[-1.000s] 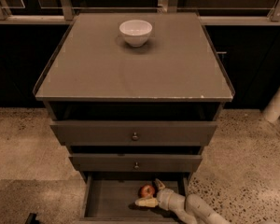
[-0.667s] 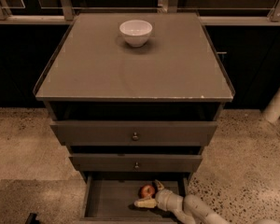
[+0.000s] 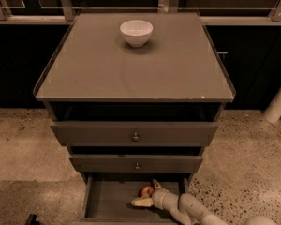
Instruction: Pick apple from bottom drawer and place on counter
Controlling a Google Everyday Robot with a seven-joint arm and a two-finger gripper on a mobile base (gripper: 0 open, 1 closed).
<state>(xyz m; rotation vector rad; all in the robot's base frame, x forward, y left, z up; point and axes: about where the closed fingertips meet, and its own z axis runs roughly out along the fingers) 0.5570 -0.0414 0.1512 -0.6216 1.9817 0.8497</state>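
Note:
The small red apple (image 3: pixel 146 191) lies on the plank floor of the pulled-out bottom drawer (image 3: pixel 107 201), right of its middle. My gripper (image 3: pixel 144 192) reaches into the drawer from the lower right on a pale arm. It is open, with one finger (image 3: pixel 141 202) in front of the apple and the other (image 3: pixel 156 184) behind it, so the apple sits between them. The counter (image 3: pixel 131 71) is the flat grey-brown cabinet top above, with a chipped pale front edge.
A white bowl (image 3: pixel 136 32) stands at the back middle of the counter. Two wider drawers with brass knobs (image 3: pixel 135 137) are partly pulled out above the bottom drawer. Speckled floor lies on both sides. A pale post (image 3: pixel 279 102) stands at the right.

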